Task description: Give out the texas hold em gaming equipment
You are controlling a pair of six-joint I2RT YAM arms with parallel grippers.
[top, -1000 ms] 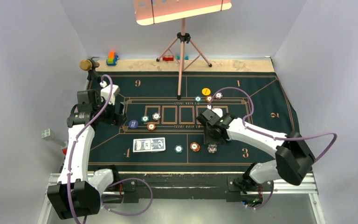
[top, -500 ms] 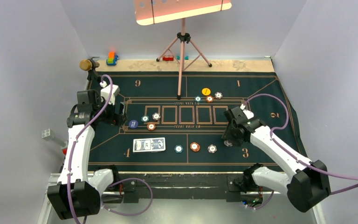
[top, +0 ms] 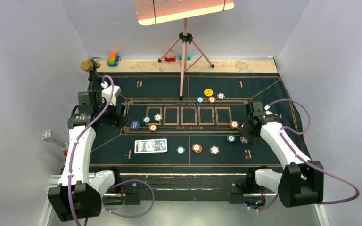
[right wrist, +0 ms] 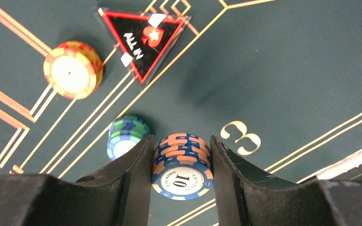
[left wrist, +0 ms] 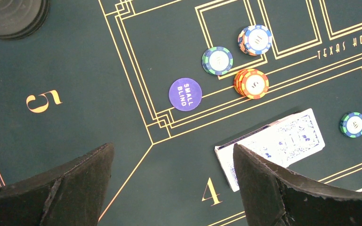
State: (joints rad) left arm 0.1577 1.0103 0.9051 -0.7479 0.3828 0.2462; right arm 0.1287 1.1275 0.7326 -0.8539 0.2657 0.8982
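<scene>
Fingers of the right gripper pinch a short stack of orange-and-blue poker chips beside seat 3 on the dark green felt counter. The left gripper hangs wide open and empty. Other round chips already sit at several seats, while the blue-backed card deck lies undealt, so dealing probably remains.

Blue-and-orange chip stack tight between right end effector fingers

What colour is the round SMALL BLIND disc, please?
The disc is purple, white lettering; left wrist view.
</scene>
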